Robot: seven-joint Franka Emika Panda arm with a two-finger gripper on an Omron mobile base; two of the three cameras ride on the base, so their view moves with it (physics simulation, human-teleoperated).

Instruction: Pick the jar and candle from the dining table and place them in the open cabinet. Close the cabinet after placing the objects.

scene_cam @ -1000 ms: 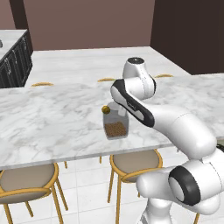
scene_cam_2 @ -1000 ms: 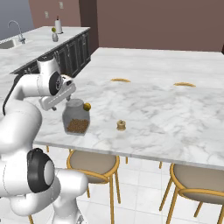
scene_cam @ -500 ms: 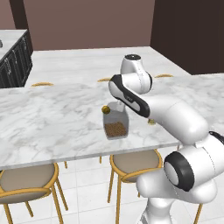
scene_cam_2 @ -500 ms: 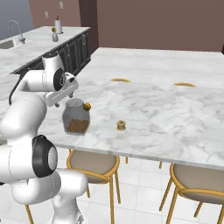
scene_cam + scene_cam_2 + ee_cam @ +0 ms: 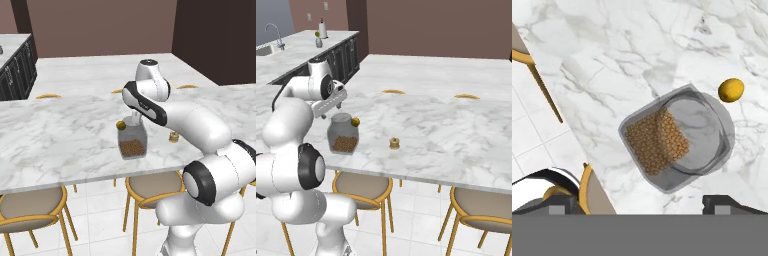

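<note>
The jar (image 5: 132, 142) stands upright on the dining table (image 5: 60, 135) near its front edge, tan grainy contents filling its lower half. In the hand view it (image 5: 677, 137) is seen from above, and a yellow lemon lies on the table off to one side of the glass; in the left base view the lemon (image 5: 120, 124) shows at the jar's upper left shoulder, in the right base view (image 5: 355, 121) at its upper right.

The gripper (image 5: 644, 203) hangs above the jar with its fingers spread wide — the two dark fingertips (image 5: 728, 204) rise far apart at the bottom of the hand view, and nothing sits between them. The jar lies ahead of the tips, apart from them. In the left base view the gripper (image 5: 132, 120) is just above and behind the jar's top, partly hidden by the forearm, so whether it brushes the glass I cannot tell from there.

The candle (image 5: 394, 143) stands on the same table — well apart from the jar, toward the robot's right, also close to the front edge. In the left base view the candle (image 5: 174, 136) peeks out just beyond the arm.

Round tan-seated stools (image 5: 362, 186) with gold legs are tucked under the table's front edge. A dark-fronted counter (image 5: 331, 47) runs behind the arm in the right base view.
</note>
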